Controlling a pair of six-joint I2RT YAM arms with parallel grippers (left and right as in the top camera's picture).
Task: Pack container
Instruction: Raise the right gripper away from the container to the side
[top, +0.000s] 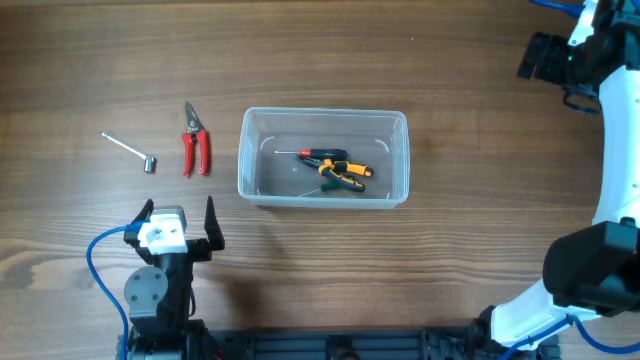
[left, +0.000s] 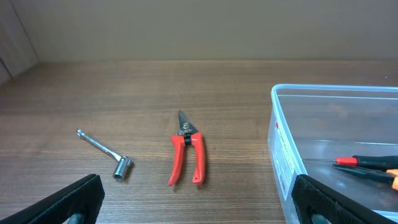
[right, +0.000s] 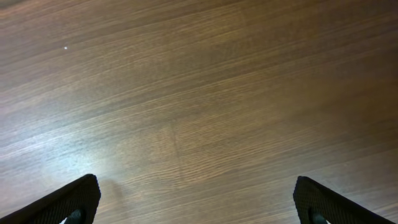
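The clear plastic container (top: 323, 157) stands mid-table and holds a red-handled screwdriver (top: 318, 153) and orange-and-black pliers (top: 345, 174). Its left wall shows in the left wrist view (left: 283, 149). Red-handled pruning shears (top: 195, 140) and a silver socket wrench (top: 131, 150) lie on the table left of it; both also show in the left wrist view, shears (left: 187, 155), wrench (left: 106, 152). My left gripper (top: 177, 222) is open and empty, near the front edge below the shears. My right gripper (right: 199, 202) is open and empty over bare wood at the far right.
The right arm's white links (top: 620, 150) run along the table's right edge. The left arm's base and blue cable (top: 105, 265) sit at the front left.
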